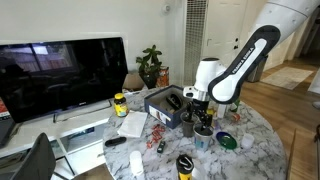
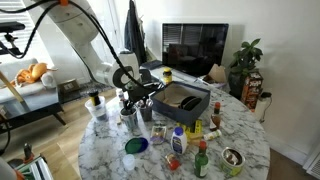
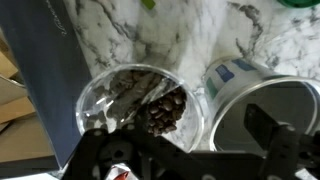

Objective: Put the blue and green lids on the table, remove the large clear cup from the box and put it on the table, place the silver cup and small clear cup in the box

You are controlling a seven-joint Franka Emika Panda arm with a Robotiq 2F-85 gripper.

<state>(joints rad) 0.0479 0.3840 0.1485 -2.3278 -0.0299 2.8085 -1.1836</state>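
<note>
The round marble tabletop (image 1: pixel 262 150) bears the navy box (image 1: pixel 165 105) near its edge. The green lid (image 2: pixel 137 145) lies flat on the tabletop. In the wrist view, a clear cup (image 3: pixel 140 100) stands beside the silver cup (image 3: pixel 240 85), both on marble.

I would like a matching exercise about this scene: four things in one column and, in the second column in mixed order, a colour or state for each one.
Column A
1. box
2. green lid
3. television
4. gripper

Column B
a. fingers spread open
b. screen dark
c. dark navy, open on top
d. lying flat on the marble table

Pairs: 1-c, 2-d, 3-b, 4-a
</note>
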